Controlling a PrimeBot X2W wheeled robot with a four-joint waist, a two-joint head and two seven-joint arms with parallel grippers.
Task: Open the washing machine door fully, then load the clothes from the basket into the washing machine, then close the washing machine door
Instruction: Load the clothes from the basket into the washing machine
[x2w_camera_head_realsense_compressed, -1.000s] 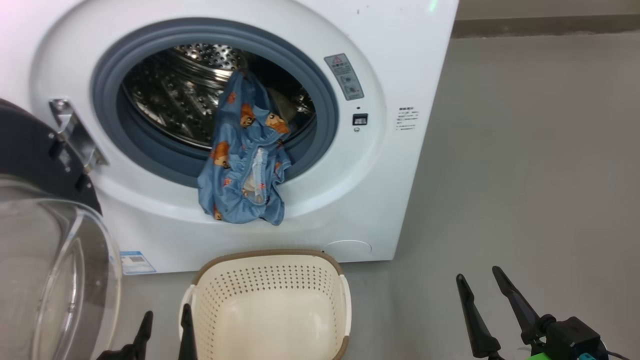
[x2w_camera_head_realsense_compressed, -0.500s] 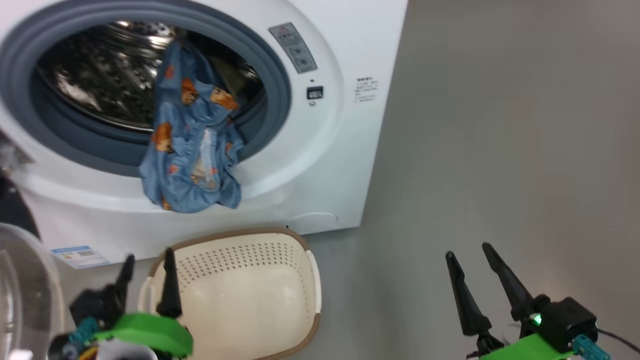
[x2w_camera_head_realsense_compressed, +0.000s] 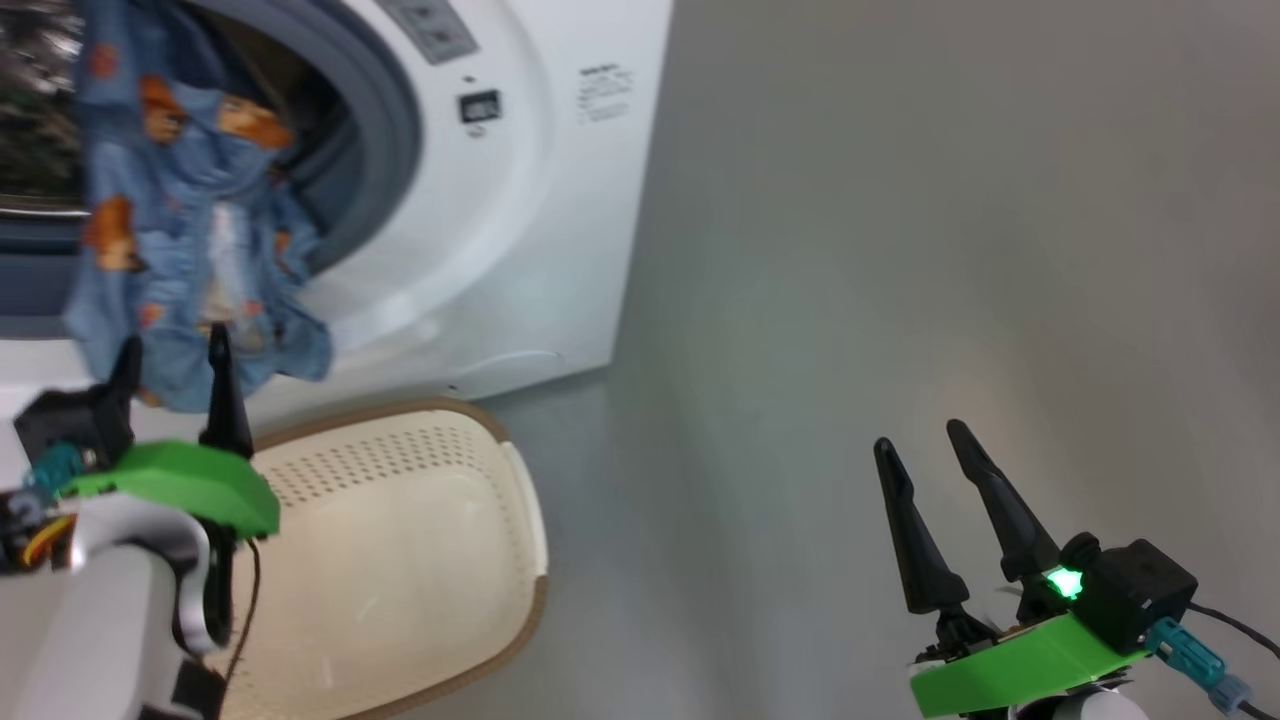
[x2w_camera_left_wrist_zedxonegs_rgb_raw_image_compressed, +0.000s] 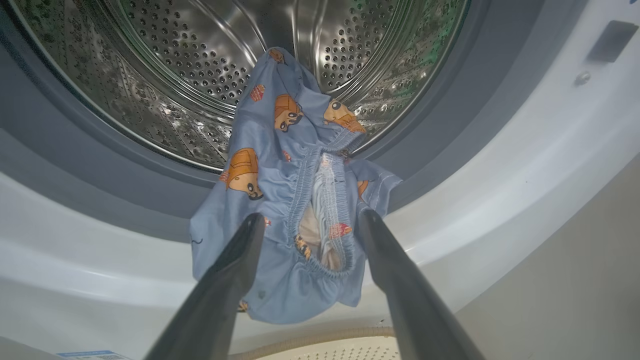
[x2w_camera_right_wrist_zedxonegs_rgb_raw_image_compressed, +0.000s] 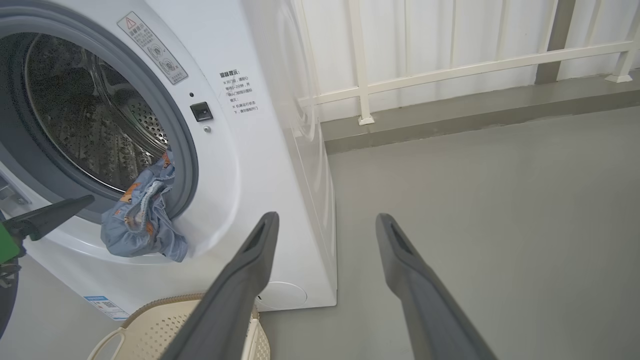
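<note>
The clothes (x2w_camera_head_realsense_compressed: 190, 250) hang half out of the washing machine (x2w_camera_head_realsense_compressed: 520, 200), draped from the steel drum (x2w_camera_left_wrist_zedxonegs_rgb_raw_image_compressed: 175, 65) over the grey gasket and white front rim. My left gripper (x2w_camera_head_realsense_compressed: 172, 360) is open just below them, fingertips at the lower hem. In the left wrist view the clothes (x2w_camera_left_wrist_zedxonegs_rgb_raw_image_compressed: 295, 200) lie straight ahead of the open left gripper (x2w_camera_left_wrist_zedxonegs_rgb_raw_image_compressed: 311, 217), its fingers on either side of the elastic band. The cream basket (x2w_camera_head_realsense_compressed: 400, 560) stands empty on the floor under the opening. My right gripper (x2w_camera_head_realsense_compressed: 918, 437) hangs open over bare floor, far right. The washing machine door is out of view.
Grey floor (x2w_camera_head_realsense_compressed: 900, 250) stretches to the right of the machine. The right wrist view shows the machine's side panel (x2w_camera_right_wrist_zedxonegs_rgb_raw_image_compressed: 305, 165), a white railing (x2w_camera_right_wrist_zedxonegs_rgb_raw_image_compressed: 450, 70) on a low kerb behind it, and one left finger (x2w_camera_right_wrist_zedxonegs_rgb_raw_image_compressed: 50, 215) beside the clothes (x2w_camera_right_wrist_zedxonegs_rgb_raw_image_compressed: 140, 220).
The head camera has swung right, shifting the machine and basket to the picture's left. My left gripper has moved from beside the basket to the hanging clothes. Both grippers stay open.
</note>
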